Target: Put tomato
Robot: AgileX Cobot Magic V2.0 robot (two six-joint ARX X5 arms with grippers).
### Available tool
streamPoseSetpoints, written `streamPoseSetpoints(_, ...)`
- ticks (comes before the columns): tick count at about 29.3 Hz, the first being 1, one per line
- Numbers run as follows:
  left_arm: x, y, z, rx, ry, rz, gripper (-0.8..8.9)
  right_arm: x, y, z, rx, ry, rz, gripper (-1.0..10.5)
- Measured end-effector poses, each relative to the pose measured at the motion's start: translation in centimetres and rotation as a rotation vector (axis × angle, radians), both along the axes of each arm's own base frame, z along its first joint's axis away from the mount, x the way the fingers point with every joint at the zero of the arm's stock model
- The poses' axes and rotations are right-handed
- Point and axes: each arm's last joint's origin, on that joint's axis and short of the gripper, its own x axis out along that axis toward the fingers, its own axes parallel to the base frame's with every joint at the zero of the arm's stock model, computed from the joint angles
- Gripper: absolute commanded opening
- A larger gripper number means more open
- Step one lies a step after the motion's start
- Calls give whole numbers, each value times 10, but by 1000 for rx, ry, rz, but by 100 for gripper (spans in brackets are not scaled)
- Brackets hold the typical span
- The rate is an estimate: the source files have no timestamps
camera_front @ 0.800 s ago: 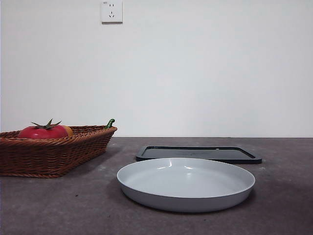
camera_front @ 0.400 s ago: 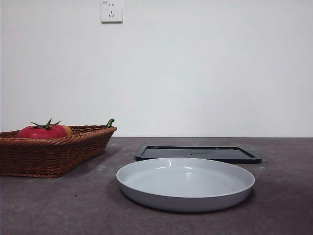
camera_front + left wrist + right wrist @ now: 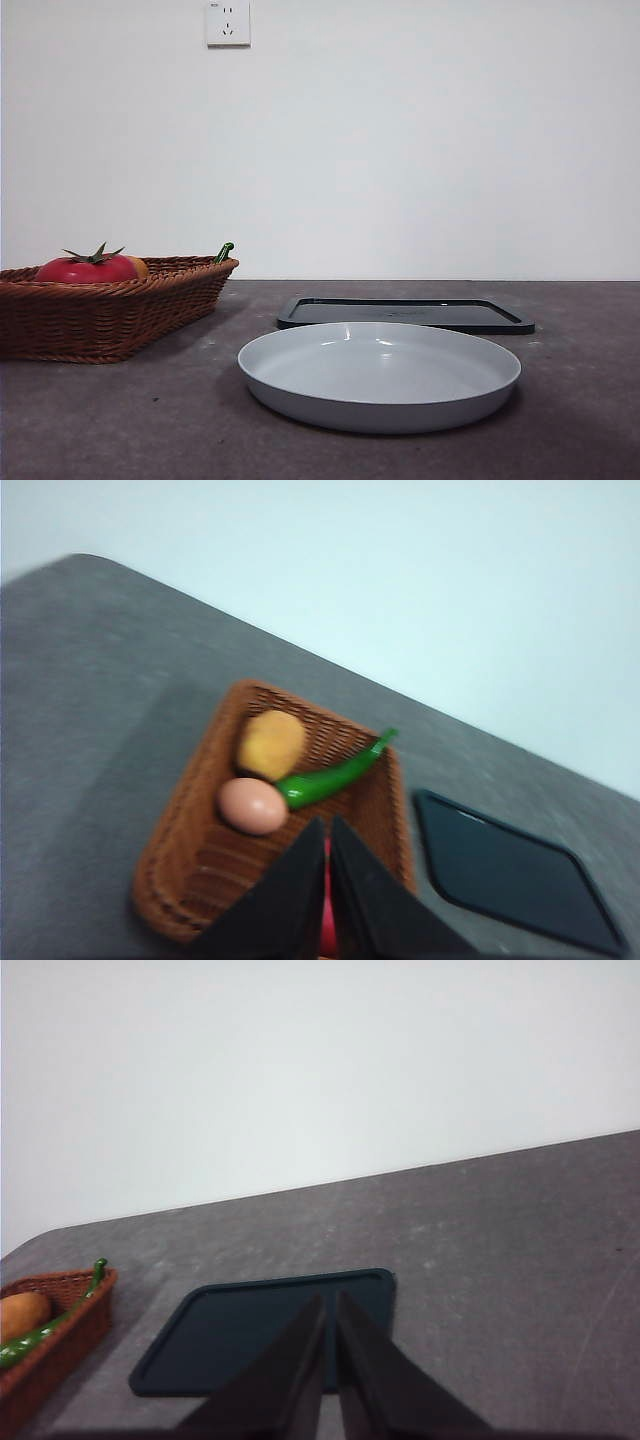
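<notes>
The tomato [image 3: 88,269] is glossy red with a dark green calyx and lies in the wicker basket [image 3: 100,320] at the left of the table. In the left wrist view only a red sliver of the tomato [image 3: 327,920] shows between my jaws. My left gripper [image 3: 326,827] is shut and empty, held up short of the basket [image 3: 190,865], facing it. My right gripper [image 3: 329,1300] is shut and empty, above the table facing the black tray [image 3: 250,1335]. Neither gripper shows in the front view.
The basket also holds an orange-yellow oval fruit [image 3: 272,743], a pinkish egg-shaped thing [image 3: 252,805] and a green pepper [image 3: 335,777]. A grey round plate [image 3: 380,400] stands at the front centre, with a flat black tray [image 3: 405,313] behind it.
</notes>
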Motion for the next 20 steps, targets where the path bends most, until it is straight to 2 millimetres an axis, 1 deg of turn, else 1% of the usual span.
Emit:
streamPoseSetpoints(4,1,-2,30,43,35,-78,10,1,2,36,-11,15,56,8)
streamPoseSetpoints(10,8,-6,63,101,101,-234,10,8,5,78,-60,112,159,8)
streamPoseSetpoints(16,14,-9,86,174,202,-389,9,17,8,105,-124,260,293,8)
streamPoseSetpoints(20,16,-11,93,234,282,-453,9,21,11,112,-145,346,392,8)
